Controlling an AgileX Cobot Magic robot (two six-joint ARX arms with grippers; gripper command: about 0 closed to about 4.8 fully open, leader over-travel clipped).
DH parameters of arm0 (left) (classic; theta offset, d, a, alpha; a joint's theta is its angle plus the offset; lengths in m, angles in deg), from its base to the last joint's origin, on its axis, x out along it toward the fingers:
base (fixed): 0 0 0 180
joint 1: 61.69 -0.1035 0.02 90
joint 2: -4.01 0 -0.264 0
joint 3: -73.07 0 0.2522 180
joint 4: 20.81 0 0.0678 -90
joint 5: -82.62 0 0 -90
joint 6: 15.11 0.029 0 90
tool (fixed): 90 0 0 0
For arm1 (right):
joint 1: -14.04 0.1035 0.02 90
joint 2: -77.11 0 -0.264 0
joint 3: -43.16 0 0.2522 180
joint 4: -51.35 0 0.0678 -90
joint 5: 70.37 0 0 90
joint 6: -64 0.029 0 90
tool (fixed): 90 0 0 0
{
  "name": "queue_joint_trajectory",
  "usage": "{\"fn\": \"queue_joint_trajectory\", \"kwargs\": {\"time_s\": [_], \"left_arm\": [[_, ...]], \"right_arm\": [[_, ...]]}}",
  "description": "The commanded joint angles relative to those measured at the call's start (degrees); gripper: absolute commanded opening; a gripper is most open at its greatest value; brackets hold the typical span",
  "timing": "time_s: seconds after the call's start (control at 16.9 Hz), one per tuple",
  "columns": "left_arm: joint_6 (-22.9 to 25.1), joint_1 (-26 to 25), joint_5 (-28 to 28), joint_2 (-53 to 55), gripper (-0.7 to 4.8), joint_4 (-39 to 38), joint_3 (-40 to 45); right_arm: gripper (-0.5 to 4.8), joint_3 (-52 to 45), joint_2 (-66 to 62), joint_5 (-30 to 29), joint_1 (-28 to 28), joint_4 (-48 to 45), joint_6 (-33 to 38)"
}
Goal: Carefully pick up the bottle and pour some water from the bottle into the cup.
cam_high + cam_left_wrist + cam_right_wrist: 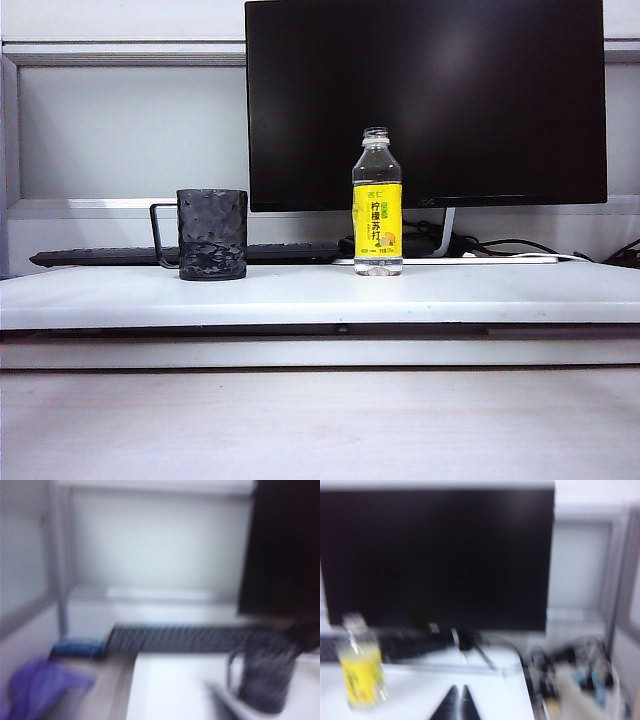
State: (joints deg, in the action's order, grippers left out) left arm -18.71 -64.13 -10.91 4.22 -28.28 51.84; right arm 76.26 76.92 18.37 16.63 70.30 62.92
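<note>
The clear, uncapped bottle (pixel 377 215) with a yellow label stands upright on the white shelf (pixel 500 300), with water (pixel 377 263) showing through its plastic. To its left stands the dark dimpled cup (pixel 212 235), handle pointing left. Neither arm appears in the exterior view. The blurred left wrist view has the cup (pixel 265 680) ahead. My left gripper (pixel 145 702) shows two grey fingers (pixel 220 699), set wide apart, with nothing between the jaws. In the right wrist view my right gripper (pixel 458 692) is shut and empty, short of the bottle (pixel 362 667).
A large dark monitor (pixel 425 100) stands behind the bottle, with a black keyboard (pixel 130 256) behind the cup. Cables (pixel 575 675) crowd the shelf's right end. A purple cloth (pixel 40 690) and a blue object (pixel 80 647) lie off the shelf's left edge.
</note>
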Motion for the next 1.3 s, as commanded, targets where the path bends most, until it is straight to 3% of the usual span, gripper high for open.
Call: {"fn": "queue_joint_trajectory", "kwargs": {"time_s": [0.06,0.18,0.36,0.71,0.89,1.18,1.3], "left_arm": [[-6.3,-0.1,-2.2,0.0,4.45,-4.2,-7.5],[-6.2,-0.1,-4.5,0.3,4.45,-7.6,-11.9],[-3.5,-0.1,-9.8,3.4,4.79,-14.6,-19.9],[-7.7,-0.1,-25.6,20.4,4.79,-14.7,-27.8],[-11.4,1.3,-33.9,29.7,4.79,-8.0,-29.0],[-11.4,16.6,-31.5,44.6,4.79,3.8,-29.0],[-9.7,22.3,-25.4,49.6,4.79,4.3,-29.0]], "right_arm": [[2.72,6.1,-1.7,-2.8,0.0,-0.7,0.2],[2.85,9.3,-4.6,-5.2,0.0,-0.7,-0.7],[4.6,18.4,-16.5,-8.9,0.1,-0.8,-2.4],[4.63,31.8,-36.8,-24.1,0.2,-0.7,-1.0],[4.63,36.6,-47.9,-31.5,2.8,-0.8,1.1],[4.63,38.1,-64.6,-30.0,12.8,-4.3,-0.1],[4.63,38.1,-70.0,-29.9,15.1,-4.2,-0.6]]}}
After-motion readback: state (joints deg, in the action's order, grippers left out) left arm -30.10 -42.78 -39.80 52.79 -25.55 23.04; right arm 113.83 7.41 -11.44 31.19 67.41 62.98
